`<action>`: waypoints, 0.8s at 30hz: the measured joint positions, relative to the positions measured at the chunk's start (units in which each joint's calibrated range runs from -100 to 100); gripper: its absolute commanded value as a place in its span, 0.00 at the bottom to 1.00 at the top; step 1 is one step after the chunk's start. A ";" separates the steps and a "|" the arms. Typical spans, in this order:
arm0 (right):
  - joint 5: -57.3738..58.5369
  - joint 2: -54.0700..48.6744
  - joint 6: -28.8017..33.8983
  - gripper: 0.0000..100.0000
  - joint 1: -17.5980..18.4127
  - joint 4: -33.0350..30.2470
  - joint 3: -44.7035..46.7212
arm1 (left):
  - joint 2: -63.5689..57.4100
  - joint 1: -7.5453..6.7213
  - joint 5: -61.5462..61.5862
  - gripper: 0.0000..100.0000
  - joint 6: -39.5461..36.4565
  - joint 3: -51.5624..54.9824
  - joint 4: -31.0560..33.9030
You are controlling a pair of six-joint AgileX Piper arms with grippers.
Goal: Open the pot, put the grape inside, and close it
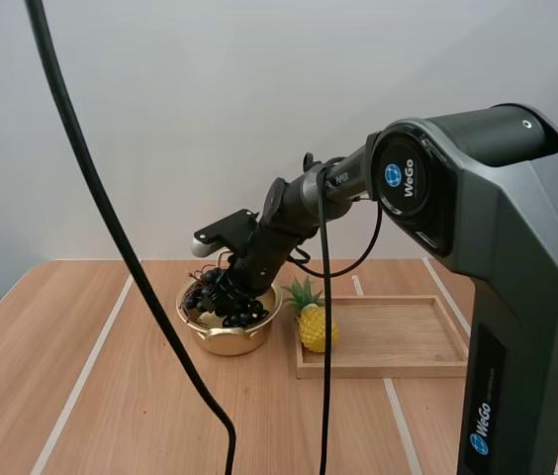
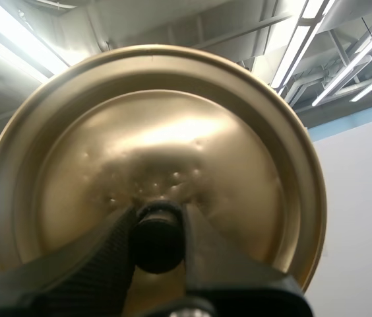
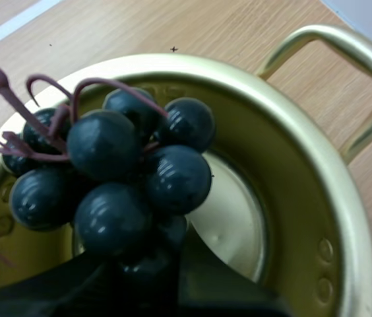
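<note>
High view: on a light wooden table point(image 1: 81, 376), a small yellow toy pineapple point(image 1: 316, 329) stands in the left end of a shallow rectangular wooden tray point(image 1: 398, 341), just beside a round golden metal pot point(image 1: 225, 342). The right gripper point(image 1: 234, 289) reaches down over this pot. Left wrist view: the left gripper point(image 2: 157, 228) is clamped on the black knob point(image 2: 156, 246) of a golden metal lid point(image 2: 153, 125). Right wrist view: the right gripper's fingers pinch a bunch of dark purple grapes point(image 3: 120, 178), low inside the open pot's rim.
</note>
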 measured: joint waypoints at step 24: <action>2.68 1.45 2.02 0.54 0.00 -2.51 -0.59 | 0.00 0.00 0.17 0.00 0.00 0.00 0.18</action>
